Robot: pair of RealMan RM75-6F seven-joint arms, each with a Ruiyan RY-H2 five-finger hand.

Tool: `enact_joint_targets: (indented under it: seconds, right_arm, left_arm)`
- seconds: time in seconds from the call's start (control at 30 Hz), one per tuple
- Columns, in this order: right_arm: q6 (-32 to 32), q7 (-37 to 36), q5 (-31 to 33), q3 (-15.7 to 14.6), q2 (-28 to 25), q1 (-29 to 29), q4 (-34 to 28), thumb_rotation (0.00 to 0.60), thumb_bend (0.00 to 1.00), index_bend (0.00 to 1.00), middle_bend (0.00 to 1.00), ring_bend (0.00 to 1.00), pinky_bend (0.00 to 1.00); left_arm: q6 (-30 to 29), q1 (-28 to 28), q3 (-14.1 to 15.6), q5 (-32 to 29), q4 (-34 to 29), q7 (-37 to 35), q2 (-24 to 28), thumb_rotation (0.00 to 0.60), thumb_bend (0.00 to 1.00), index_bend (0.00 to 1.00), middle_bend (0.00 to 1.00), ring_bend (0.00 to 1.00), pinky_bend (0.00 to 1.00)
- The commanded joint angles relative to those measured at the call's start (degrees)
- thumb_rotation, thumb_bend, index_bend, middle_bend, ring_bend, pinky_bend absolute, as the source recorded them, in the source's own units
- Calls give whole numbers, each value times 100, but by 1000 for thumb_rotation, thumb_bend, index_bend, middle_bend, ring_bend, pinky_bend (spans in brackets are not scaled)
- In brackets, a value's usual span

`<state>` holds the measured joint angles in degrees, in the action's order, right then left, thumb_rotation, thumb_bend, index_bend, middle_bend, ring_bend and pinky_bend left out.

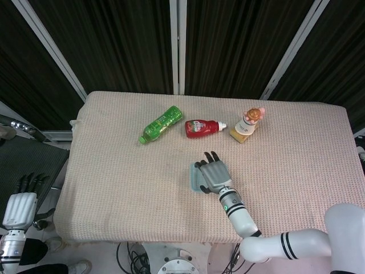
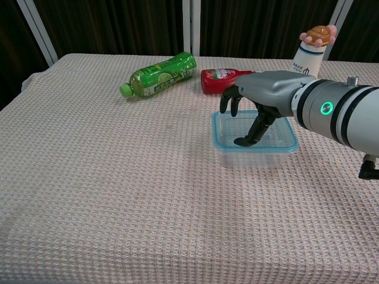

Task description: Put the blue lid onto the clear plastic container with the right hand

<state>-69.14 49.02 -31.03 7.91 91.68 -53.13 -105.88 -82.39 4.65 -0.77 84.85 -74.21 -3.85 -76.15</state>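
The right hand [image 2: 251, 109] hangs palm-down over the clear plastic container [image 2: 254, 139] on the cloth-covered bench [image 2: 118, 189], its dark fingers [image 2: 228, 99] spread and curved downward with the thumb dipping to the top of the box; it grasps nothing, the fingers apart; the blue lid [image 2: 222, 144] sits on the container, its blue rim showing all round the top edge, though whether it is pressed fully home cannot be told; from the head view the hand [image 1: 215, 174] covers most of the container [image 1: 195, 177], leaving only the box's left edge visible; beyond the container, toward the far edge of the bench, a red sauce bottle [image 2: 220, 80] lies on its side; farther left of that, well apart from the container, a green drink bottle [image 2: 159, 74] also lies on its side, cap toward the left; to the far right of the container stands a small white bottle with a character-shaped cap [image 2: 312, 48]; the left hand [image 1: 21, 204] hangs off the bench, well to the left of the container and below the cloth's edge, fingers straight and slightly apart, holding nothing.
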Motion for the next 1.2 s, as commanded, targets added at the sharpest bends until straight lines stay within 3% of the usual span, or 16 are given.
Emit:
enact_joint_targets:
  seconds: [0.03, 0.23, 0.5, 0.9, 1.2]
  right_arm:
    - [-77, 87, 0, -33, 53, -24, 12, 600, 115, 276, 291, 1, 0]
    - [-304, 224, -100, -129, 164, 11, 10, 600, 114, 279, 292, 1, 0]
    - [-397, 163, -257, -184, 213, 135, 21, 600, 0, 291, 295, 1, 0]
    - [-315, 58, -442, -214, 294, 259, 141, 600, 0, 309, 298, 1, 0]
    - [-563, -75, -926, -255, 12, 469, -273, 600, 0, 312, 296, 1, 0]
  left_arm:
    - [-1, -7, 5, 0, 18, -21, -9, 600, 0, 157, 101, 0, 23]
    - [-3, -16, 13, 9, 84, -79, -44, 600, 0, 157, 101, 0, 23]
    - [2, -13, 20, 30, 116, -115, -51, 600, 0, 157, 101, 0, 22]
    - [16, -5, 19, 31, 98, -78, -52, 600, 0, 157, 101, 0, 22]
    - [-19, 6, 8, 63, 73, -64, -41, 600, 0, 156, 100, 0, 22]
